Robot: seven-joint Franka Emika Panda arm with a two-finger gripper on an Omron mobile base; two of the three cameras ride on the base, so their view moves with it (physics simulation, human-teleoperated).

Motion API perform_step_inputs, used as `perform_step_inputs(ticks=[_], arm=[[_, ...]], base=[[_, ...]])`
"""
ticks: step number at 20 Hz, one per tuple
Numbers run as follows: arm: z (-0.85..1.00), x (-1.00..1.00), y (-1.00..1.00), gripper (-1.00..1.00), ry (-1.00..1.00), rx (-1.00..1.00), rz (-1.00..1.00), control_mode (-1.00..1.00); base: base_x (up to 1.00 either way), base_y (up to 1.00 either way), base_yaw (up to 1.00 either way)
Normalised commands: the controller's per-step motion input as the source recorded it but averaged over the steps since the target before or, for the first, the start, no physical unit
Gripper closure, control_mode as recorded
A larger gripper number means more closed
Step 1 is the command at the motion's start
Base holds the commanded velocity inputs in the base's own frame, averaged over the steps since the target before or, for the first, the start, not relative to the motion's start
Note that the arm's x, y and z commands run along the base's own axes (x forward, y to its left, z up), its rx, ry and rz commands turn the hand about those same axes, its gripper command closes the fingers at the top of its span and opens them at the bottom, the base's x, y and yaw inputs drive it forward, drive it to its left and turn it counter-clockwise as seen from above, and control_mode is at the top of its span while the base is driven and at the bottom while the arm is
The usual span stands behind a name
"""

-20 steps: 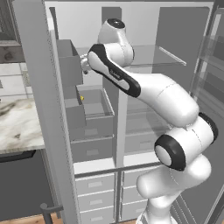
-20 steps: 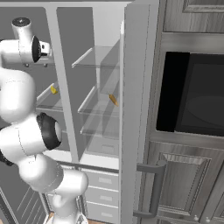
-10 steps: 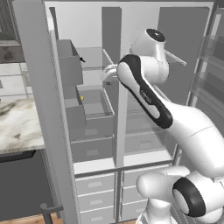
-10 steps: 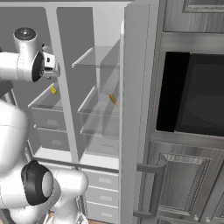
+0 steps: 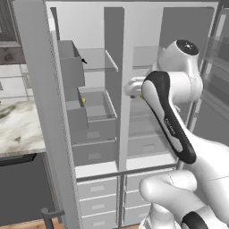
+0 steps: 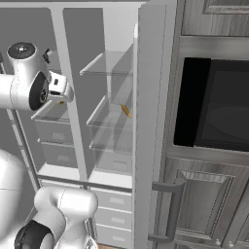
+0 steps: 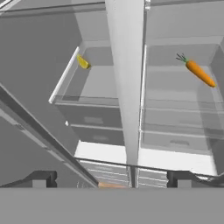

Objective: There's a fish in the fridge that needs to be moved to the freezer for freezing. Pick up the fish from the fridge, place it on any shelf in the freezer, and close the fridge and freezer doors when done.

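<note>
Kitchen, tall grey side-by-side unit with both doors swung wide. The left door (image 5: pixel 39 112) is seen edge-on with grey bins (image 5: pixel 71 67) on its inner face. The right door (image 6: pixel 151 121) is also edge-on, its handle (image 6: pixel 172 209) low on the outer side. White interior, a central divider, glass shelves above and grey drawers below.

Fish (image 5: pixel 83 61): a small dark sliver lying on the upper glass shelf (image 5: pixel 97 68) of the left-hand compartment, at the shelf's left end, close behind the door bins. Nothing touches it. It is too small to make out which way it points.

One level down in the same compartment, a small yellow item (image 7: pixel 83 62) sits at the back left of the tray. Across the divider, an orange carrot (image 7: pixel 199 72) with a green top lies slantwise on a glass shelf of the right-hand compartment.

Tool (image 7: pixel 111 178): jaws spread wide with nothing between them. It is held out in front of the unit, facing the divider, well apart from the fish. The arm's white wrist (image 5: pixel 179 67) stands level with the upper shelves.

Outward: a marble worktop (image 5: pixel 18 129) beside the left door, and a dark built-in oven window (image 6: pixel 219 112) in grey cabinetry past the right door.
</note>
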Motion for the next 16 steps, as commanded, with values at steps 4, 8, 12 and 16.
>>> perform_step_inputs(ticks=[4, 8, 12, 16], arm=[[0.0, -0.38, -0.28, -1.0, -0.01, -0.01, -0.19, -1.0], [0.0, -0.33, -0.33, -1.0, 0.0, -0.02, -0.18, -1.0], [0.0, -0.32, -0.29, -1.0, 0.11, -0.01, -0.06, -1.0], [0.0, -0.37, -0.33, -1.0, 0.14, -0.01, 0.0, -1.0]], base=[[0.0, 0.0, 0.0], [0.0, 0.0, 0.0], [0.0, 0.0, 0.0], [0.0, 0.0, 0.0]])
